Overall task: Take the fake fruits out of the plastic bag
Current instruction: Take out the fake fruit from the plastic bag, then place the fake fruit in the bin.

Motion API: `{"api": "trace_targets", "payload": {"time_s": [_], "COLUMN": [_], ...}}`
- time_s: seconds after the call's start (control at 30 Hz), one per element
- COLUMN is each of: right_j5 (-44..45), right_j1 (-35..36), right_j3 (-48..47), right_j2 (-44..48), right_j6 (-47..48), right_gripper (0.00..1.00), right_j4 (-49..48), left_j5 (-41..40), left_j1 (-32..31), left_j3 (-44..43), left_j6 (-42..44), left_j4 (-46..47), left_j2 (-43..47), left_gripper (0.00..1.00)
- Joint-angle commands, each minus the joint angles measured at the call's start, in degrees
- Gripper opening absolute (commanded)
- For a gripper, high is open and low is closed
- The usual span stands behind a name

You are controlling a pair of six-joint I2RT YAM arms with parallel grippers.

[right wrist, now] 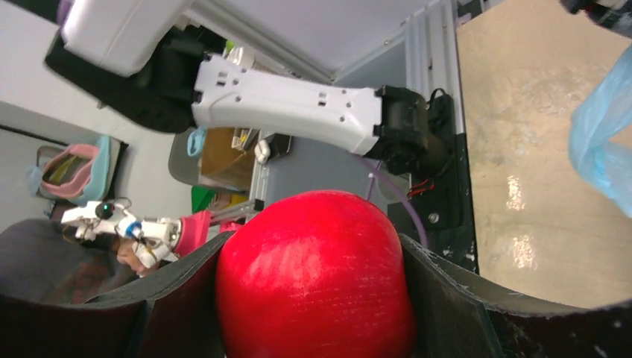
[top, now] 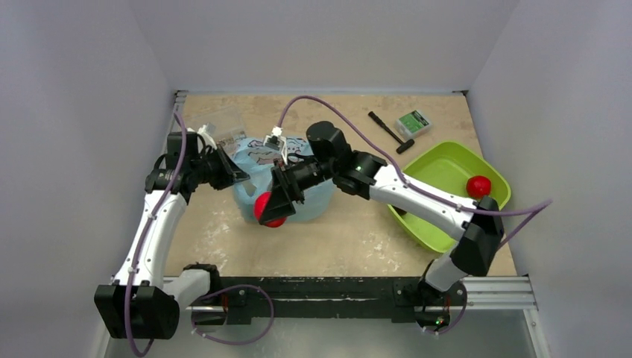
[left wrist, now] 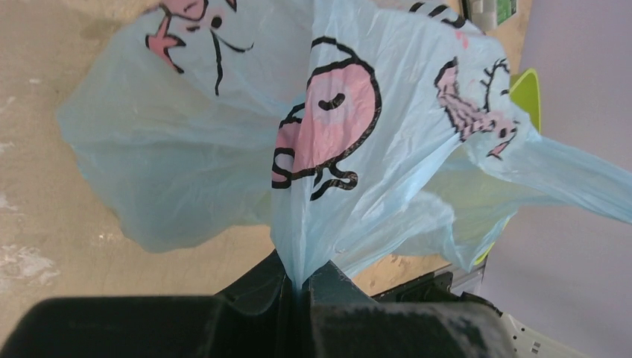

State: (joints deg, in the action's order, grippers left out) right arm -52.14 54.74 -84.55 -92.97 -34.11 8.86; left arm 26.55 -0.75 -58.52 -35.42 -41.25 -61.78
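Observation:
The light-blue plastic bag [top: 302,190] with pink and black cartoon prints lies at the table's middle; it fills the left wrist view [left wrist: 223,149]. My left gripper [top: 237,173] is shut on a pinched fold of the bag's left edge [left wrist: 298,276]. My right gripper [top: 270,209] is shut on a glossy red round fruit [top: 264,209] at the bag's near left side; the fruit [right wrist: 317,280] sits between both fingers [right wrist: 447,291]. A second red fruit [top: 478,186] lies in the lime-green tray [top: 436,168]. Other fruits are hidden.
A clear hard box [top: 220,123] stands at the back left behind the left gripper. A black hammer [top: 389,130] and a small green-and-white box [top: 413,122] lie at the back right. The tray takes up the right side.

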Motion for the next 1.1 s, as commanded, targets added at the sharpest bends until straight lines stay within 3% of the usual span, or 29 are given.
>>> {"api": "trace_targets", "payload": {"time_s": [0.0,0.07,0.17,0.3,0.47,0.67,0.93,1.07], "right_j5": [-5.7,-1.3,24.1,59.4,80.6,81.9,81.3,81.1], "right_j1": [0.2,-0.3,-2.1,-7.3,-20.6,-34.8,-43.8,-45.7], "right_j3": [4.1,3.7,1.1,2.3,14.6,33.4,44.4,45.3], "right_j2": [10.3,14.3,18.7,24.3,31.8,36.4,34.5,31.5], "right_j6": [2.9,4.7,8.6,4.3,-5.5,-12.9,-15.0,-14.9], "right_gripper": [0.0,0.0,0.0,0.0,0.0,0.0,0.03,0.14], "right_j4": [-2.1,0.5,10.5,20.1,26.8,25.7,20.0,17.3], "left_j5": [3.2,2.7,2.7,1.4,2.2,3.2,9.3,11.4], "left_j1": [0.2,0.2,0.3,0.3,0.3,0.2,0.0,-2.1], "left_j3": [3.9,4.5,4.7,5.0,4.5,5.7,12.0,15.6], "left_j6": [-1.0,-0.7,0.6,2.7,4.6,2.3,-2.5,-5.3], "left_j4": [1.9,0.9,-1.9,-4.7,-9.7,-10.2,-5.9,-4.2], "left_j2": [4.2,5.5,7.4,8.9,9.2,12.8,18.4,22.1], "left_gripper": [0.0,0.0,0.0,0.0,0.0,0.0,0.64,0.74]}}
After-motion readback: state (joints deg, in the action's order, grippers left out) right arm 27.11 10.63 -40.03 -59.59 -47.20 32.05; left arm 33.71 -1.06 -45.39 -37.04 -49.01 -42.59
